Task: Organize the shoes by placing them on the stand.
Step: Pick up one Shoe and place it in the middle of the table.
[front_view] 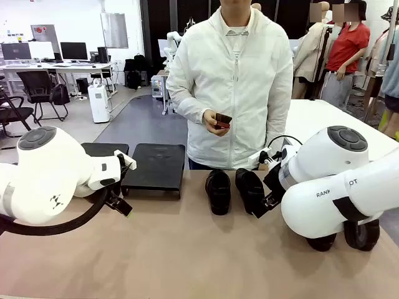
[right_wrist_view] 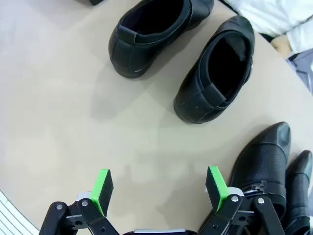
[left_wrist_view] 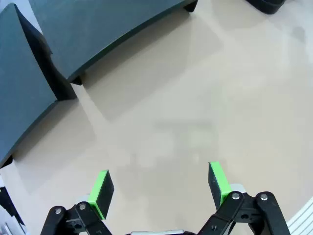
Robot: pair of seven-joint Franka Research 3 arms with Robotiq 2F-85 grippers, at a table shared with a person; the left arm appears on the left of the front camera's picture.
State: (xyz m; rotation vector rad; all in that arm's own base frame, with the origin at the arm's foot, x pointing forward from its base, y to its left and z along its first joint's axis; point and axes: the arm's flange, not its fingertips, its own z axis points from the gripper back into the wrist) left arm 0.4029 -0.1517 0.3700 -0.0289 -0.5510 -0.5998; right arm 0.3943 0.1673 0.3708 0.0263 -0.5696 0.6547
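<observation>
While no shoe rests on the stand yet, I judge the step in hand to be the first approach to a shoe.

1. Right pincer (right_wrist_view: 159, 182): the jaws stand fully apart and hold nothing. It hangs over bare table (right_wrist_view: 58, 122).
2. Straight ahead of its green pads (right_wrist_view: 102, 188), past a strip of bare tabletop, one pair of shoes (right_wrist_view: 217, 73) lies side by side. Their openings face up and their toes point away from me.
3. A second pair (right_wrist_view: 264, 156) lies on the table close beside one finger. It is partly cut off at the edge of the wrist view.
4. Left pincer (left_wrist_view: 159, 176): the jaws are equally wide and empty, and it hovers over bare table.
5. Ahead of the left pincer and off to one side sits the stand (left_wrist_view: 112, 29). It is two flat black racks set next to each other, both tops free.
6. In the front view the stand (front_view: 154, 165) is at the far edge of the table, left of the shoes (front_view: 218, 190). The shoes and the stand are apart, not touching.

Next move, as I judge it: advance the right pincer over the nearer shoe of the forward pair, descend, and close across its side walls or the rim of its opening. The leather looks smooth, so a shallow grip may slip. The shoe must then travel leftward to a rack top. The left pincer is better placed for that end.
</observation>
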